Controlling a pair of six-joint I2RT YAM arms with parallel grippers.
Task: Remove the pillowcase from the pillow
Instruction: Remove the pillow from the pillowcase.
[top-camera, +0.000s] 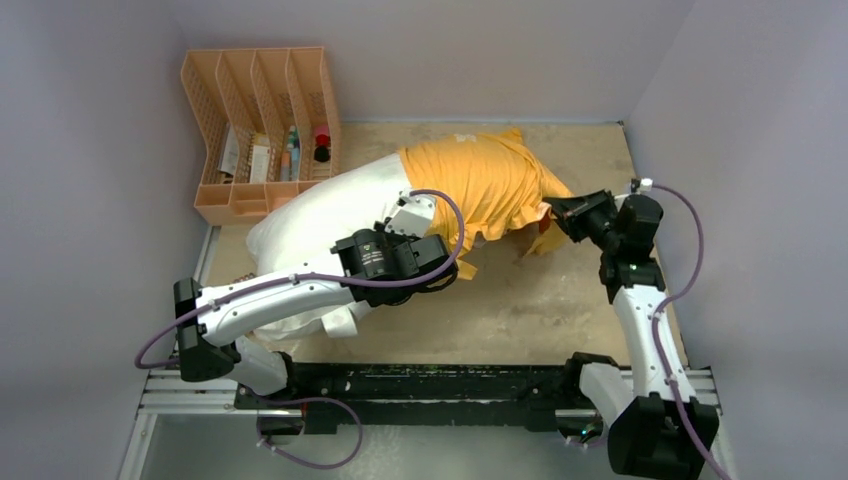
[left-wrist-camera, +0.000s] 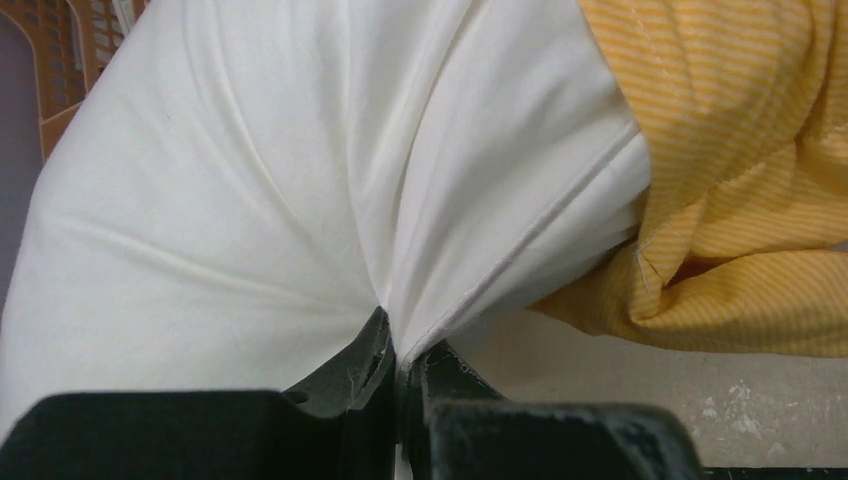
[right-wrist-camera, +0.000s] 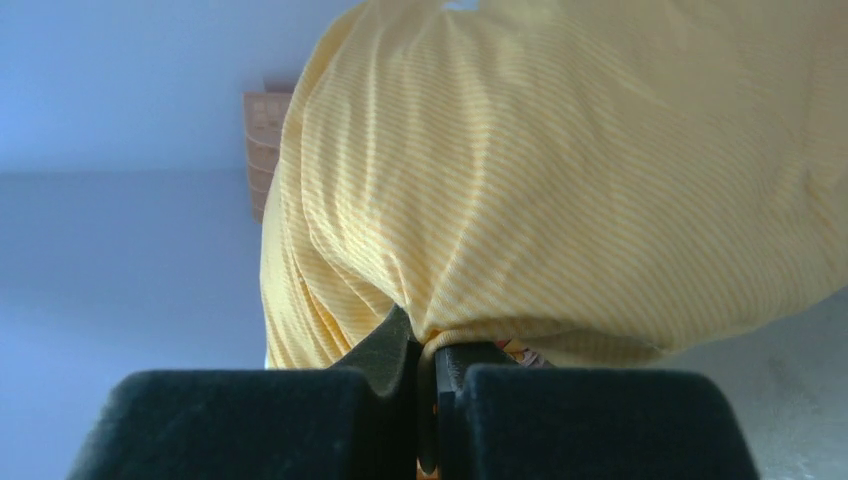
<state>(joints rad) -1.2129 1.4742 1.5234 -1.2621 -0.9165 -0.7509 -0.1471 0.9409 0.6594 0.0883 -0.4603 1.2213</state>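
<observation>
Pillow: the white pillow (top-camera: 320, 215) lies slanted across the surface (top-camera: 530, 320), with its left end near the orange rack (top-camera: 262, 130) and its right end inside the cover
Pillowcase: the orange-yellow pillowcase (top-camera: 490, 185) is bunched over the pillow's right end only, and its open hem sits in loose folds about midway along the pillow
Left jaws: pressed together, pinching a fold of the bare white pillow fabric close to a seam, just beside the pillowcase hem
Right jaws: pressed together on a tuck of the yellow fabric at the pillowcase's right, closed end
Done: by the look of it more than half of the pillow is already bare, and each arm has a grip on its own piece
Left to do: the right part of the pillow has not yet come out of the cover, so the two are not yet separate
Likely stage: mid-way, set for a pull, with one side anchoring the pillow and the other drawing the cover away to the right
Risk: the right pinch may catch pillow fabric under the yellow cloth; the pictures cannot show this
</observation>
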